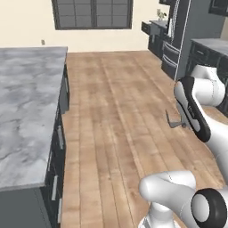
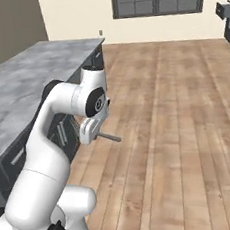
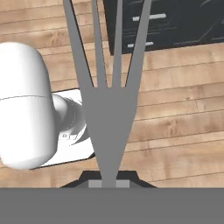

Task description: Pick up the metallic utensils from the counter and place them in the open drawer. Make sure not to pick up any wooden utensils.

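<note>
Veined marble counter [image 1: 26, 111] beside a wooden floor [image 1: 120, 111] — gripper [image 3: 109, 183] clamped on a grey fork [image 3: 109, 109].

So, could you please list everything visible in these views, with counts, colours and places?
fork: one, grey metal, clamped in the gripper, tines pointing away over the floor
counter: one, white-grey marble, to the arm's left
cabinet fronts: several, dark blue-grey with silver handles, under the counter
floor: one, brown wood planks, middle of the room
window: one, dark-framed, on the cream far wall
tall dark units: a group, dark grey, far right
gripper: one, dark-tipped, shut on the fork
arm: one, white with dark joints
</note>
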